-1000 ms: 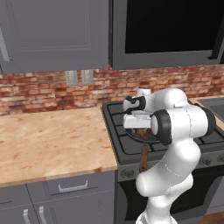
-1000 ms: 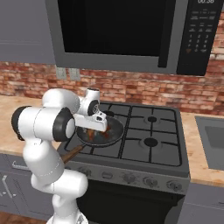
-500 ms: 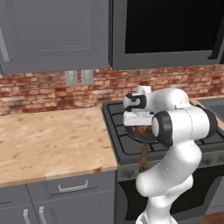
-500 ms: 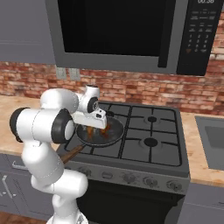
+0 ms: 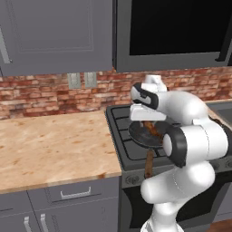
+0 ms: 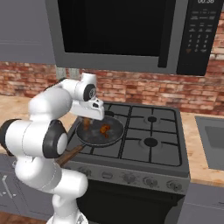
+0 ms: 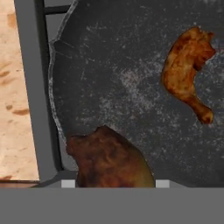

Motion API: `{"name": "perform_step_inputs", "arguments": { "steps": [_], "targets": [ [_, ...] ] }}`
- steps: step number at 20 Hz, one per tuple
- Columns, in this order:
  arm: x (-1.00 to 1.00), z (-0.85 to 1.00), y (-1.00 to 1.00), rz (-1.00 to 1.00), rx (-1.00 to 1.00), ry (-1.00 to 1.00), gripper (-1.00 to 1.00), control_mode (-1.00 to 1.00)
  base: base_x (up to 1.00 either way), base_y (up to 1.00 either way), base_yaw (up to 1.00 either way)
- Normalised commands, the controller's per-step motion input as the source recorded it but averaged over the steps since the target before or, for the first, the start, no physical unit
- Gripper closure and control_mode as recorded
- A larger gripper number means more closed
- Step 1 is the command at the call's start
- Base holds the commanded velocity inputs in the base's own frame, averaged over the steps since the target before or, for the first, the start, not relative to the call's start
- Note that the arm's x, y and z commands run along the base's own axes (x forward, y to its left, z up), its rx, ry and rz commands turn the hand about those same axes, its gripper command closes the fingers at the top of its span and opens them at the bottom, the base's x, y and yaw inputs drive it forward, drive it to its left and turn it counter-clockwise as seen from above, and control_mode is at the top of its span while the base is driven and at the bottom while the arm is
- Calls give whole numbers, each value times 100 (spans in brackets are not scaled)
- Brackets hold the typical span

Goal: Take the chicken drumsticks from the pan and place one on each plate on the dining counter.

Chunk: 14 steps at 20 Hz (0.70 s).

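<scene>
hand over the frying pan, pinching one drumstick above its left side; second drumstick lay mid-pan, apart.

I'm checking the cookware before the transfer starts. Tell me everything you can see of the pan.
The pan is round, dark grey-black, speckled inside, with a shallow rim and a long brown wooden handle pointing toward the stove's front edge. It sits flat on the front-left burner of the black stove, beside the wooden worktop. One drumstick lies in it, clear; the other is held in the end effector above the pan.
</scene>
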Motion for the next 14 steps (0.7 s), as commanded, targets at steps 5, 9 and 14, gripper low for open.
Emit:
{"name": "perform_step_inputs", "arguments": {
  "steps": [5,9,14],
  "targets": [
    [-69,33,0,0,0,-4,100,-100,0,0,0],
    [-65,20,0,0,0,-3,100,-100,0,0,0],
    [-40,21,0,0,0,0,100,-100,0,0,0]
  ]
}}
